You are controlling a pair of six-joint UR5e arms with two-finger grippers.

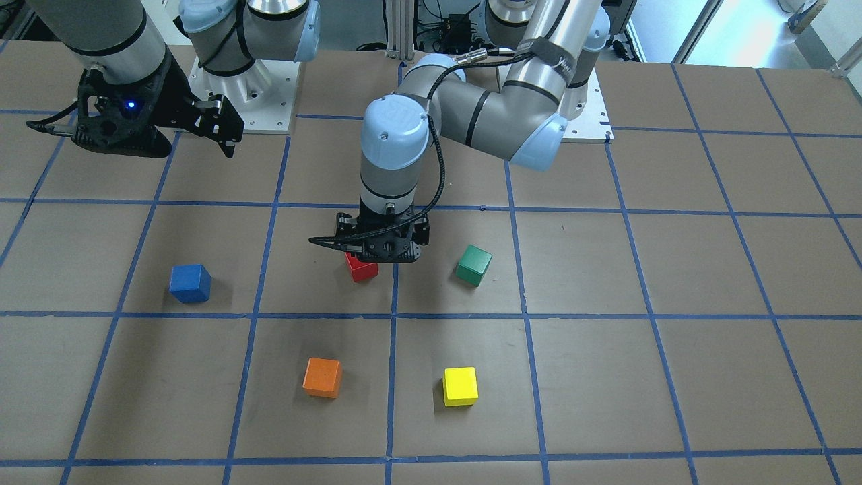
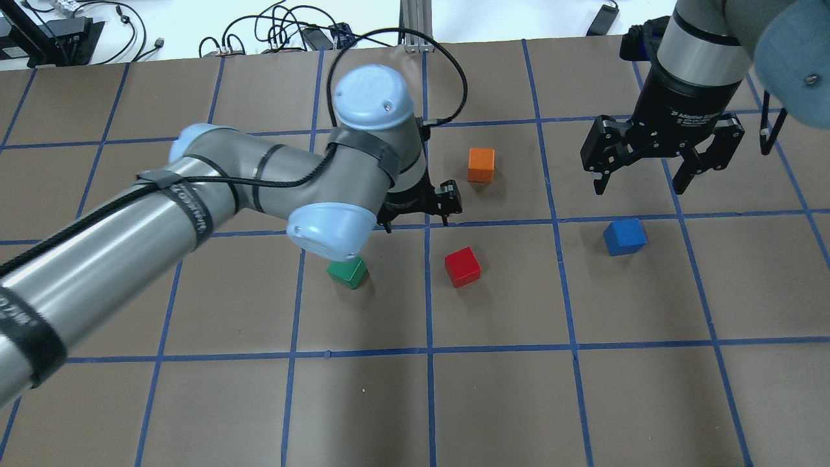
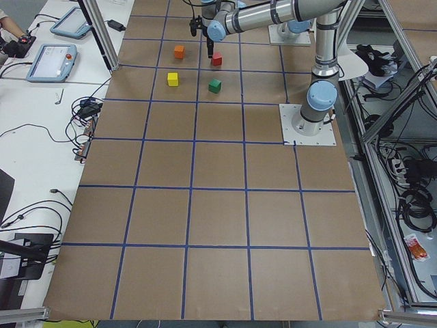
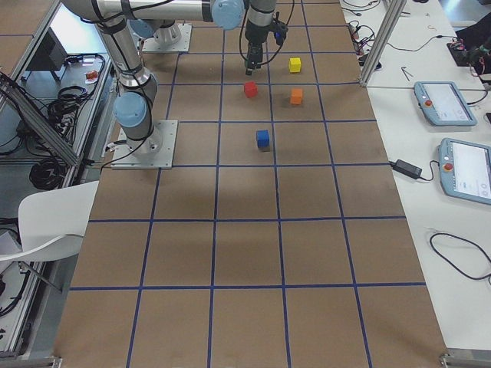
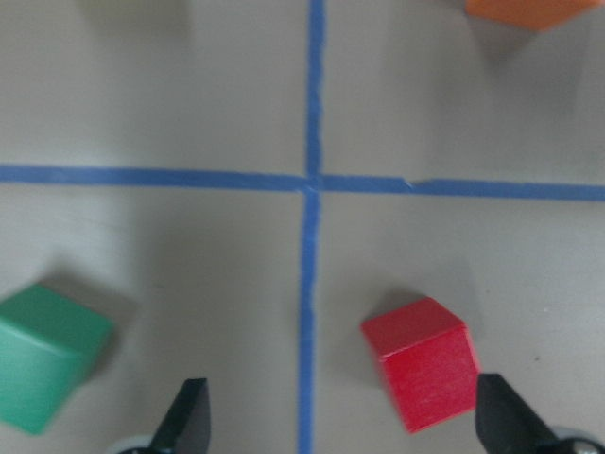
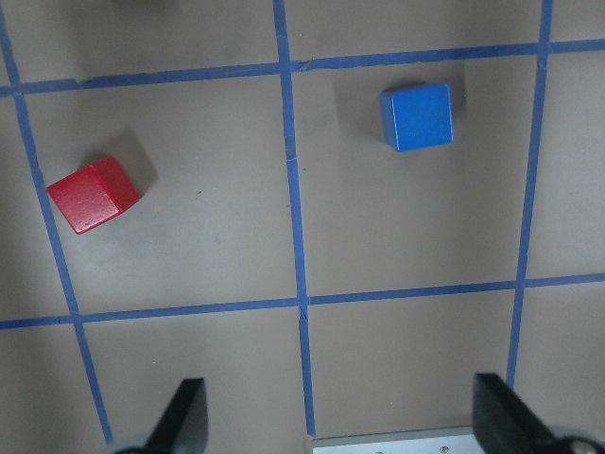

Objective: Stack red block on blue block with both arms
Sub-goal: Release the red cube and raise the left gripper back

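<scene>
The red block [image 2: 462,266] sits flat on the brown desk [image 2: 493,402], just beside a crossing of blue tape lines. The left hand [image 5: 345,416] hangs over it with its 2 fingers spread wide and nothing held. In the left wrist view the red block lies between the fingers [image 5: 189,421], off-centre and close to 1 of them, touching neither.

The blue block [image 2: 624,236] rests on the desk well apart from the red block, on the robot's right of it. The right hand [image 2: 639,188] hovers high on that same side of the red block, near the blue block and nearer to the robot than it. Its jaws are wide apart and empty.

A green block [image 2: 348,272] lies near the red block on the robot's left of it. An orange block [image 2: 481,165] lies beyond the red block, away from the robot. A yellow block [image 1: 460,386] also lies beyond the red block, toward the robot's left.
</scene>
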